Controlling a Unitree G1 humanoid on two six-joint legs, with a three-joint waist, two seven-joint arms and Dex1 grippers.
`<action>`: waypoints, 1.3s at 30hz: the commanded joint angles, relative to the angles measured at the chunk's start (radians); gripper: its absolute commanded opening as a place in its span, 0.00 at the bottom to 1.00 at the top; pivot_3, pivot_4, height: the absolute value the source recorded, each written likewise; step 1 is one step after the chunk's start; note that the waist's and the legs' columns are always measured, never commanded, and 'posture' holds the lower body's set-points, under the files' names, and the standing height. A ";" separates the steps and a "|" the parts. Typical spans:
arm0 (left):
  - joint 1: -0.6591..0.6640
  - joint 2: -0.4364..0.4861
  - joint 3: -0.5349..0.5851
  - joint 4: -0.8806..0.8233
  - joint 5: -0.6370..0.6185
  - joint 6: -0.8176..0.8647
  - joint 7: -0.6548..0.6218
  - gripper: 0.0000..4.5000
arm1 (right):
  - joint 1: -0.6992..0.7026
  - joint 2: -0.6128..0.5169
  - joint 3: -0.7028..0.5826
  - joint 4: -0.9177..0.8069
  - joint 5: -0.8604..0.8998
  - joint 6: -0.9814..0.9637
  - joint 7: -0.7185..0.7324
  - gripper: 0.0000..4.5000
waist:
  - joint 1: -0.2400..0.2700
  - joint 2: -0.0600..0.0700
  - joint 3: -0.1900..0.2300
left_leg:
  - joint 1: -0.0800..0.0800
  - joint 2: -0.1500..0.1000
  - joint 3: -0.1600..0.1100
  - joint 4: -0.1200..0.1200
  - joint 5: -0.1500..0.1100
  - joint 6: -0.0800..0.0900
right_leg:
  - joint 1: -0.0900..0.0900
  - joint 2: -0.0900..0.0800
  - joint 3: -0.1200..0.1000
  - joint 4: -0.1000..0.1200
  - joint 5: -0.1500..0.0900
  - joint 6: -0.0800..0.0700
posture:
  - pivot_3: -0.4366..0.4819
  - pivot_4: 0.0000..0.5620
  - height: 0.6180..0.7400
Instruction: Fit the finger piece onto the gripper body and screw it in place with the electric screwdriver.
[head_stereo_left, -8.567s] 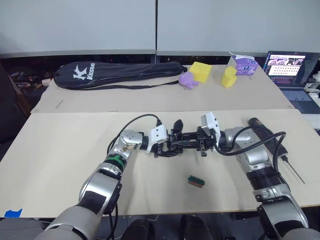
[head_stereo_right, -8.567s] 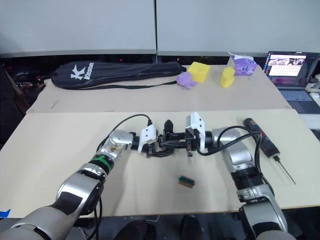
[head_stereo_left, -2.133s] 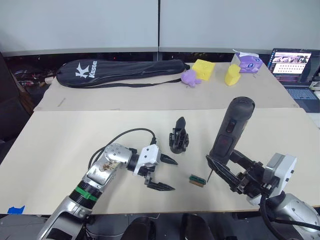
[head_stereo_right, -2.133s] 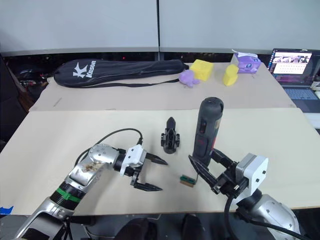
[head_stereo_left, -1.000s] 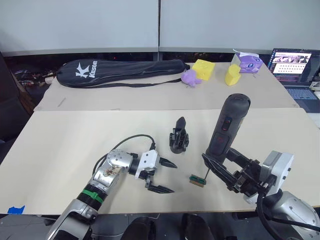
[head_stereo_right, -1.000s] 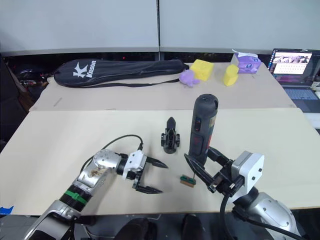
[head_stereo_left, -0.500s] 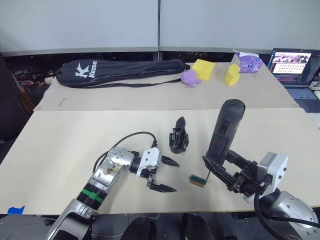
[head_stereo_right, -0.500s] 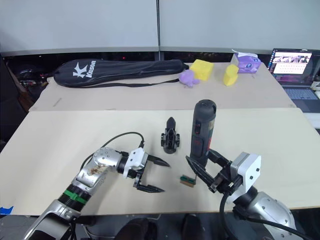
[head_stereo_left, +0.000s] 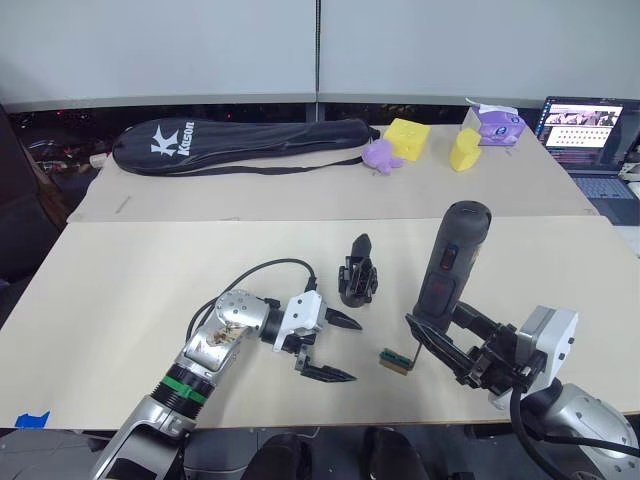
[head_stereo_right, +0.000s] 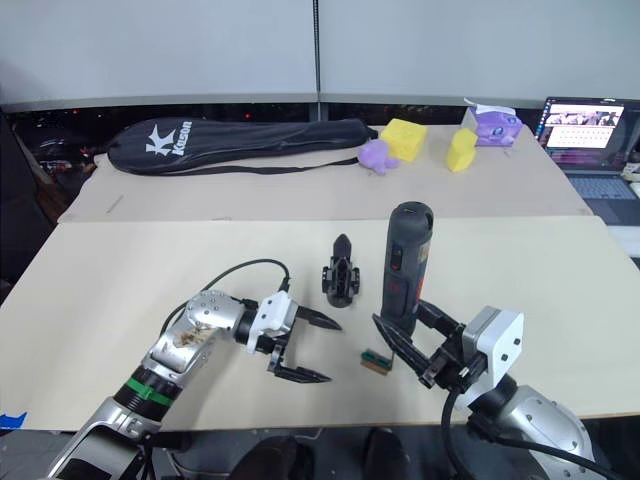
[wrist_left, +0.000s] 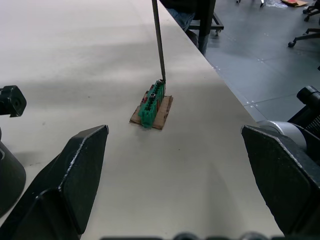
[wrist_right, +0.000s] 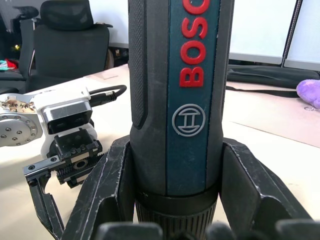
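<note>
Screwdriver (head_stereo_left: 449, 262) stands nearly upright near the front edge of the table (head_stereo_left: 120, 280), clamped at its lower barrel between the two black fingers of the right gripper (head_stereo_left: 447, 338). Its thin bit points down onto a small green block (head_stereo_left: 396, 361); the left wrist view shows the bit's tip meeting the top of that block (wrist_left: 152, 102), which rests on a scrap of brown card, though actual contact is hard to confirm. The right wrist view shows red lettering and a round logo on the barrel (wrist_right: 180, 85), with a finger pressed against either side.

Left gripper (head_stereo_left: 337, 349) lies low over the table just to the left of the green block, fingers spread wide apart and holding nothing. The gripper body (head_stereo_left: 355, 272) stands upright on the table behind both grippers, between them and apart from each, its pointed black finger upward. Whether the finger piece is already seated on it cannot be told.

A black racket bag (head_stereo_left: 240, 143), yellow and purple toys (head_stereo_left: 405, 140) and a laptop (head_stereo_left: 590, 130) lie at the far edge.
</note>
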 joint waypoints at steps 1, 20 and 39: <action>-0.015 -0.003 0.010 -0.022 -0.014 -0.007 -0.001 1.00 | -0.004 -0.003 -0.032 -0.045 0.024 -0.044 0.014 0.42 | 0.000 0.000 0.000 | 0.000 0.000 0.000 0.000 0.000 0.000 | 0.000 0.000 0.000 0.000 0.000 0.000 | 0.48 0.27 0.86; -0.001 -0.009 0.007 -0.031 -0.009 -0.023 0.011 1.00 | 0.001 -0.011 -0.055 -0.037 0.019 -0.046 0.045 0.42 | 0.000 0.000 0.000 | 0.000 0.000 0.000 0.000 0.000 0.000 | 0.000 0.000 0.000 0.000 0.000 0.000 | 0.48 0.27 0.86; -0.008 -0.025 0.002 0.007 -0.004 -0.045 0.006 1.00 | -0.066 -0.023 -0.040 -0.062 0.079 0.010 -0.037 0.42 | 0.001 0.000 0.000 | 0.000 0.000 0.000 0.000 0.000 0.000 | 0.000 0.000 0.000 -0.001 0.000 0.000 | 0.48 0.27 0.86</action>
